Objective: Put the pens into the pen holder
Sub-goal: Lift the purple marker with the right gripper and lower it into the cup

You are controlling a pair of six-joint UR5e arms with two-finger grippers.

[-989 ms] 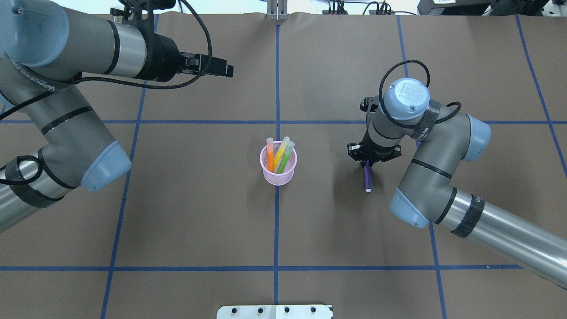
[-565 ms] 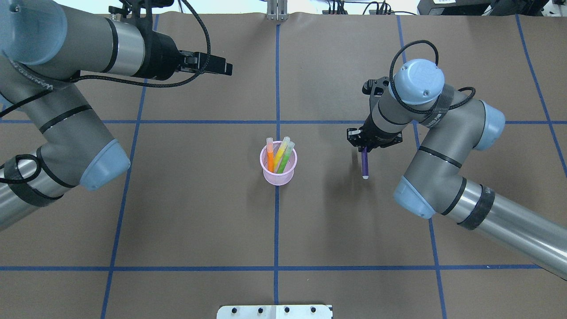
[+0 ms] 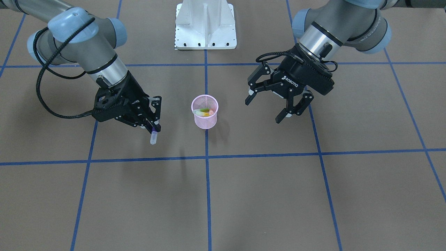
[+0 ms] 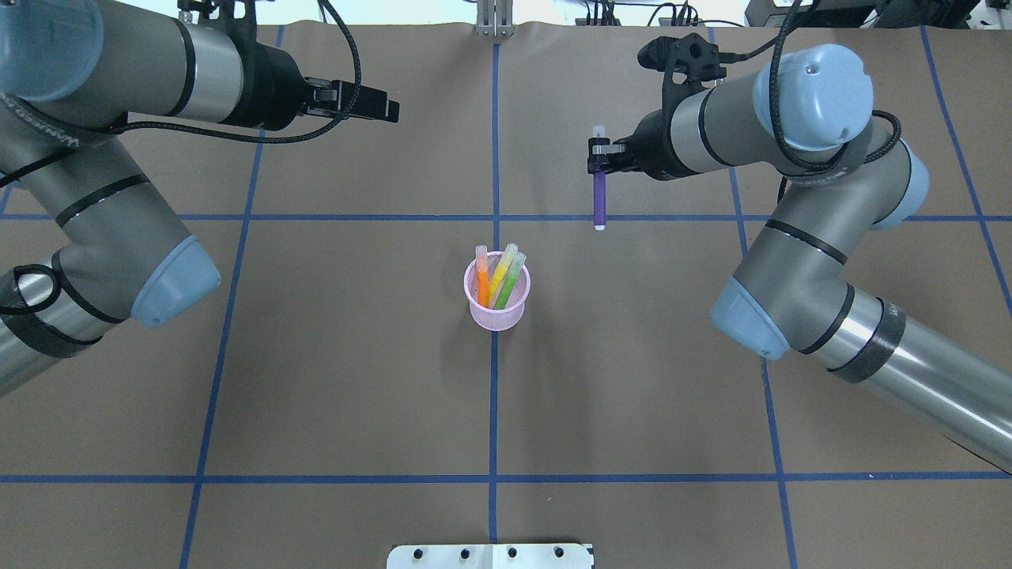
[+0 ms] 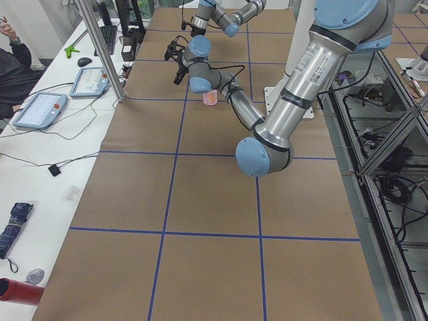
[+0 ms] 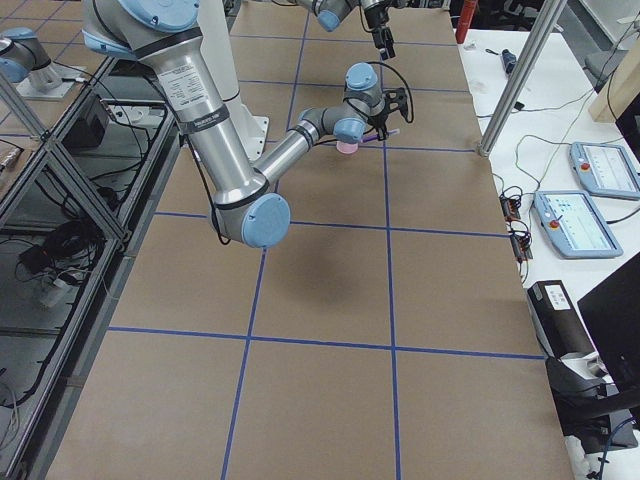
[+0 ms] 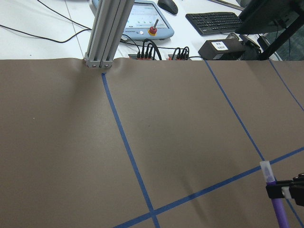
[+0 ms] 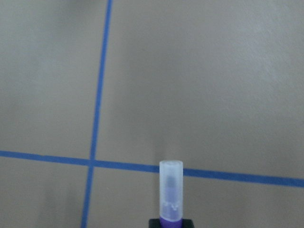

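Observation:
The pink mesh pen holder (image 4: 496, 304) (image 3: 205, 118) stands upright at the table's centre. In it lean an orange pen (image 4: 481, 284), a yellow pen (image 4: 501, 273) and a green pen (image 4: 511, 286). My right gripper (image 4: 598, 152) (image 3: 153, 127) is shut on a purple pen (image 4: 599, 194) (image 8: 171, 192), held in the air to the right of the holder and farther from me. Its pale cap (image 3: 153, 138) sticks out past the fingers. My left gripper (image 3: 262, 112) (image 4: 389, 111) hangs open and empty over the far left part of the table.
Blue tape lines (image 4: 494, 411) cross the brown table cover. A white base plate (image 4: 490, 555) (image 3: 205, 24) sits at the near edge and an aluminium post (image 4: 494, 20) at the far edge. A seated person (image 5: 10, 67) and tablets (image 5: 40, 107) are beside the table.
My right gripper has carried the purple pen up off the table, away from me and leftward, and its wrist has turned. The left arm has drifted slightly left.

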